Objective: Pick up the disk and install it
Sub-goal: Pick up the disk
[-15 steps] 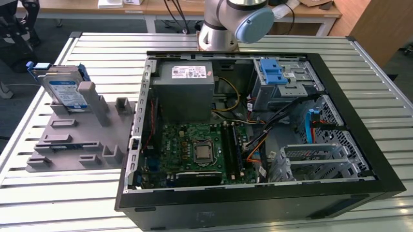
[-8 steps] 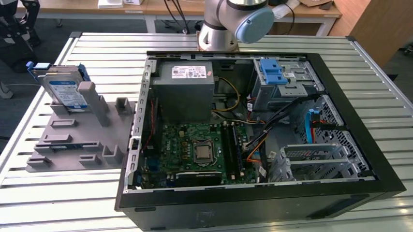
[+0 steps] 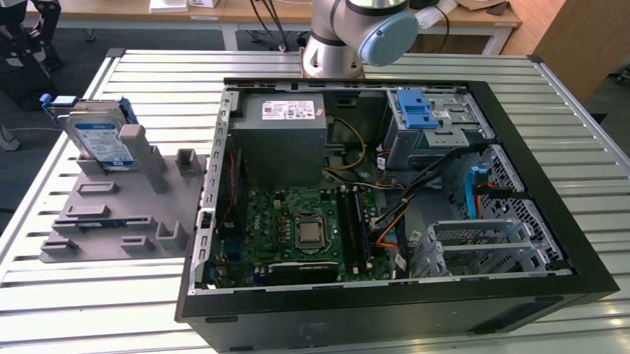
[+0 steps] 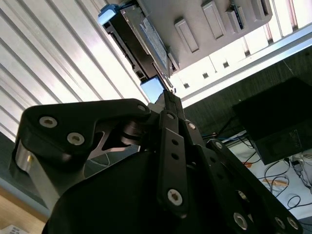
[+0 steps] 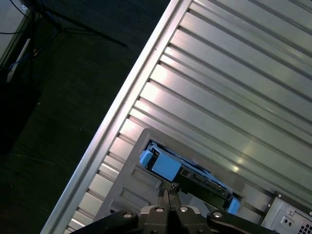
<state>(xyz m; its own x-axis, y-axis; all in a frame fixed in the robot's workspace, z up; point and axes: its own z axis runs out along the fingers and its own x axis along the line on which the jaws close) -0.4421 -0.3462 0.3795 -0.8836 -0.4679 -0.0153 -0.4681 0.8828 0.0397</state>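
The black two-finger gripper has its fingertips pressed together with nothing between them, and in both wrist views it hangs in the air above the flat silver-grey hard disk with its blue plastic bracket, not touching it. Read as a clock face, the exterior view has this disk at about ten o'clock. It stands on edge between the upright posts of the grey plastic fixture plate. The plate lies on the ribbed aluminium table, just beside the open black computer case at the centre. Inside the case, a grey power-supply box sits towards twelve o'clock above the green motherboard. The grey arm's joint rises at twelve o'clock.
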